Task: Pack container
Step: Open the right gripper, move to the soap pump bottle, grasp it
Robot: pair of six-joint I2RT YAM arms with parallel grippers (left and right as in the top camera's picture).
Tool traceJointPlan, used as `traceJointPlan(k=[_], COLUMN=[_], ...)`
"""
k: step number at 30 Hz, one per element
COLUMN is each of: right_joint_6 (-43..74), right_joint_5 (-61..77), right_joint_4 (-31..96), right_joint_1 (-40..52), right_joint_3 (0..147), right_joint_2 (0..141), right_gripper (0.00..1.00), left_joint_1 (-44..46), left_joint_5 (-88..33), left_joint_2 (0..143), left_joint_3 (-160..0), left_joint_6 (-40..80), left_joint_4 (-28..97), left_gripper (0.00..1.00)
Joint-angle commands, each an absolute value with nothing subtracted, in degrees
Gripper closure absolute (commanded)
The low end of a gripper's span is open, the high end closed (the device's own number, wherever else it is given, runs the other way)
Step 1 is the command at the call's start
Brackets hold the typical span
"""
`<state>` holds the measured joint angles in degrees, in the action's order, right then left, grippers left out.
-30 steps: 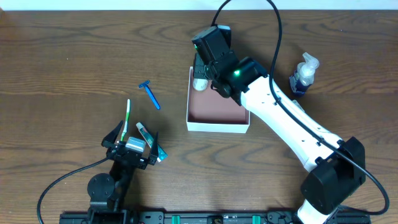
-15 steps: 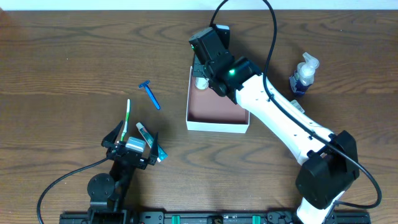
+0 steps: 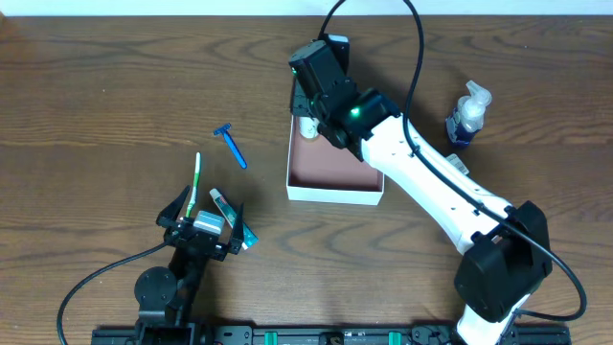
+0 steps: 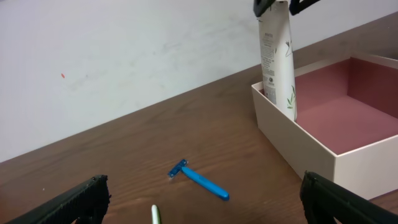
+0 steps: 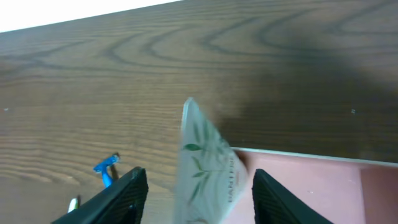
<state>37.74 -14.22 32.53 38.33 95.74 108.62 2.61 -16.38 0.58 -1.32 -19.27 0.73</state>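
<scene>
The container (image 3: 335, 195) is a shallow white box with a pinkish-brown inside, at the table's middle; it also shows in the left wrist view (image 4: 311, 146). A white tube with green leaf print (image 4: 277, 62) stands upright in its far left corner, leaning on the wall. My right gripper (image 5: 200, 186) hangs over the tube (image 5: 208, 165), open, its fingers apart from the tube on both sides. My left gripper (image 3: 205, 209) rests open near the front left, holding nothing.
A blue razor (image 3: 230, 146) lies left of the container. A green-and-white toothbrush (image 3: 195, 182) and a small toothpaste tube (image 3: 230, 216) lie by the left gripper. A blue spray bottle (image 3: 467, 113) stands at the right.
The right gripper was shut on the tube and has now opened around it. The right arm shifted slightly left. The left arm has not moved.
</scene>
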Motion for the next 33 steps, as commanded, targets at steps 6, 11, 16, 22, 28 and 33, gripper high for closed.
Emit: traceJointPlan(k=[6, 11, 16, 22, 28, 33], right_joint_6=[33.5, 28.9, 28.1, 22.8, 13.7, 3.7], right_joint_5=[-13.5, -16.8, -27.1, -28.7, -25.7, -15.1], right_joint_4=[32.7, 35.4, 45.3, 54.2, 56.3, 55.9], right_joint_1=[39.3, 38.2, 33.7, 25.1, 16.6, 10.2], right_joint_3=[96.6, 96.6, 96.6, 96.5, 96.3, 96.3], right_joint_2=[101.6, 92.0, 85.7, 86.5, 90.9, 94.7], right_gripper=[0.34, 0.32, 0.36, 0.18, 0.04, 0.01], left_joint_1=[2.3, 2.3, 2.3, 2.3, 2.3, 2.3], left_joint_5=[-17.3, -17.3, -17.3, -17.3, -17.3, -17.3], left_joint_2=[0.3, 0.3, 0.3, 0.3, 0.3, 0.3], left_joint_3=[-0.2, -0.2, -0.2, -0.2, -0.2, -0.2], left_joint_6=[-18.8, -18.8, -18.8, -18.8, -18.8, -18.8], left_joint_4=[2.6, 2.6, 2.6, 2.6, 2.6, 2.6], left_gripper=[0.02, 0.02, 0.02, 0.02, 0.02, 0.02])
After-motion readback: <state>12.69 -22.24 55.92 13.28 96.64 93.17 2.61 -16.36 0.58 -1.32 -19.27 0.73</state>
